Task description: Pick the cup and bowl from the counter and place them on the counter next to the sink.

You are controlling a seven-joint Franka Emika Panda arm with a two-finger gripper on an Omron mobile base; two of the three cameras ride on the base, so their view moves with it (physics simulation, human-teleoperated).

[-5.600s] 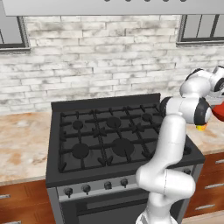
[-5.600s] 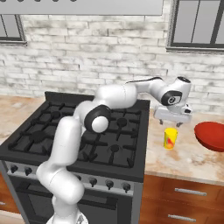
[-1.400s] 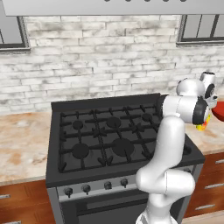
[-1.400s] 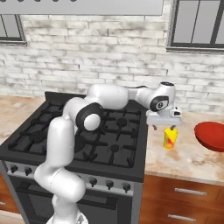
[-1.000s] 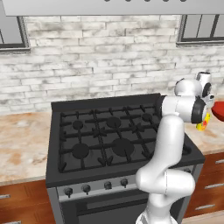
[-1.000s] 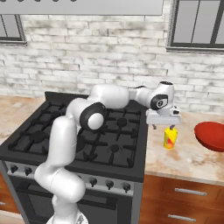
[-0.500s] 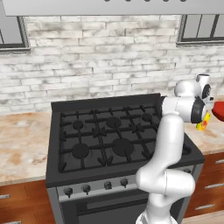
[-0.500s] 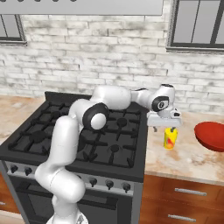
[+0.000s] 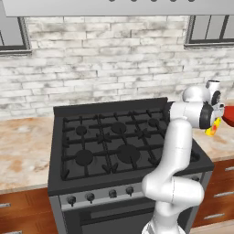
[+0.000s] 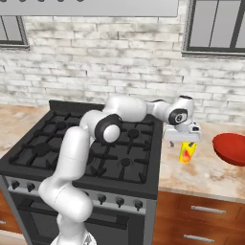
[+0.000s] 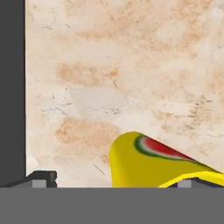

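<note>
Yellow fills the space under my jaws (image 10: pixel 182 142): they stand spread as wide as they go, holding nothing, poised around the top of the cup (image 10: pixel 187 151); I see the cup as a yellow tumbler with a red and green patch, standing upright on the surface (image 10: pixel 201 174) just beside the stove's right edge; in the hand view one dark fingertip (image 11: pixel 42 178) rises at the lower left and the cup's side (image 11: pixel 148 164) sits toward the other fingertip, with veined beige stone beyond it and the black stove edge (image 11: pixel 12 87) down the left side; whether the fingers touch the cup I cannot tell; further to the right on the same surface rests the red bowl (image 10: pixel 231 148), well apart from the cup and partly cut by the frame; from the left base view my arm hides most of the cup (image 9: pixel 212 130), and a sliver of the bowl (image 9: pixel 229 113) shows at the right margin; behind all this runs a pale brick wall (image 10: pixel 95 72).
</note>
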